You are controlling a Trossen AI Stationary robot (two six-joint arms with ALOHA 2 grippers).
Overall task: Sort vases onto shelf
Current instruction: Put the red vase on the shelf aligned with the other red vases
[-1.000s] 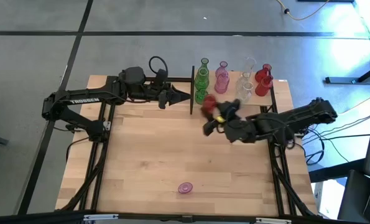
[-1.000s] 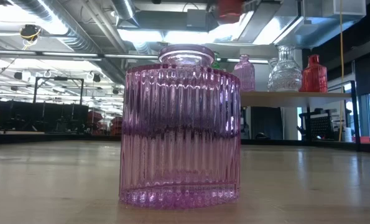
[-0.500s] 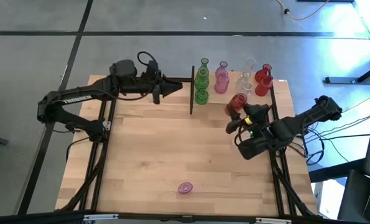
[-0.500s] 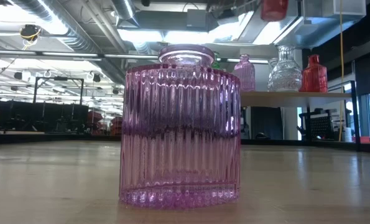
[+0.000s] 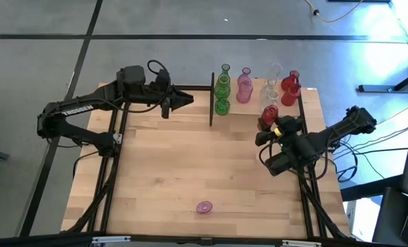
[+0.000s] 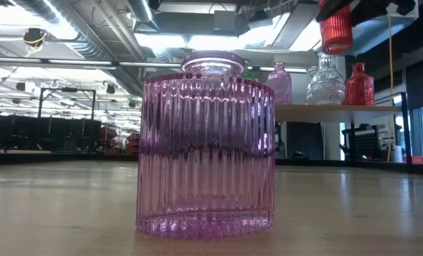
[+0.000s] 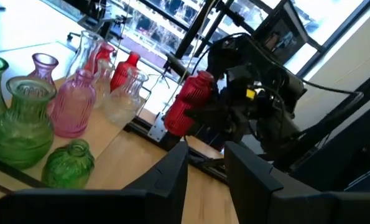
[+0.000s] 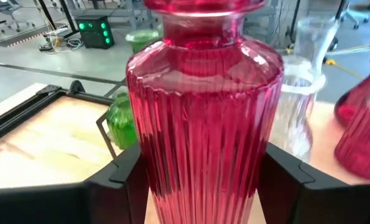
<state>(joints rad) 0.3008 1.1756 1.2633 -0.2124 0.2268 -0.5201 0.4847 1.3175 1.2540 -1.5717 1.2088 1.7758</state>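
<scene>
High view: the right gripper (image 5: 267,128) sits at about 3 o'clock on the table (image 5: 162,171), its fingers clamped on a red vase (image 5: 269,114) held just beside the shelf (image 5: 255,113) at 1 o'clock. On that shelf stand green vases (image 5: 222,88), pink vases (image 5: 244,86), clear vases (image 5: 271,89) and more red ones (image 5: 290,87). The left gripper (image 5: 188,101) waits at 11 o'clock, pointing toward the shelf's black post (image 5: 212,99); it carries nothing. One pink vase (image 5: 204,206) stands alone at 6 o'clock, well apart from the rest.

Low view: the lone pink vase (image 6: 206,146) stands upright and fills the middle. Behind it, at 1 o'clock, the red vase (image 6: 335,28) hangs above the shelf (image 6: 339,108).

Left wrist view: the left fingers (image 7: 169,174) stand a little apart with only air between them. Beyond them are the shelf vases and the right gripper (image 7: 219,106) holding the red vase (image 7: 189,102).

Right wrist view: the ribbed red vase (image 8: 203,118) is upright between the right fingers (image 8: 119,177), which press on both its sides.
</scene>
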